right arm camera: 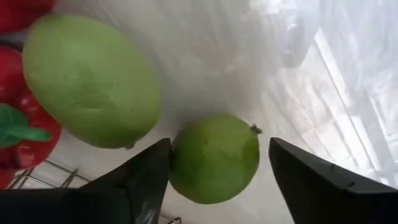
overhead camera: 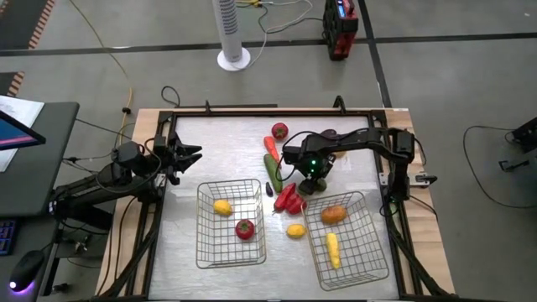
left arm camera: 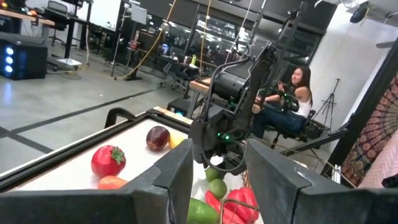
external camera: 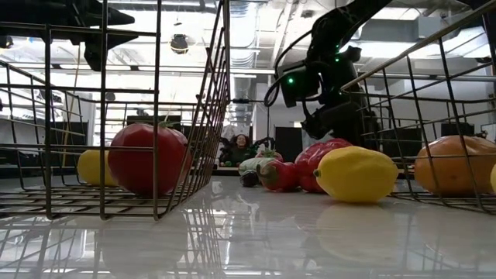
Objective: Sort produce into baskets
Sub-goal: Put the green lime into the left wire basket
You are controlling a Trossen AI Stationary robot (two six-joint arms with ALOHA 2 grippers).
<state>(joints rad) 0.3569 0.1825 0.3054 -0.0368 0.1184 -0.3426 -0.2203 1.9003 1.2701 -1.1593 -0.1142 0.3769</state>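
between the two baskets (overhead camera: 230, 250), over the produce pile, the right gripper (right arm camera: 214, 163) is straddling a small round green fruit (right arm camera: 214, 157) on the table — one finger touching, jaws partly open — while the left gripper (overhead camera: 190, 157) is waiting partly open.

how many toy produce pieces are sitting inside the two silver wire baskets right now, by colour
yellow: 2, the round yellow lemon in the left wire basket and the long yellow piece in the right wire basket
red: 1, the round red tomato, left wire basket
orange: 1, the rounded orange fruit, right wire basket
total: 4
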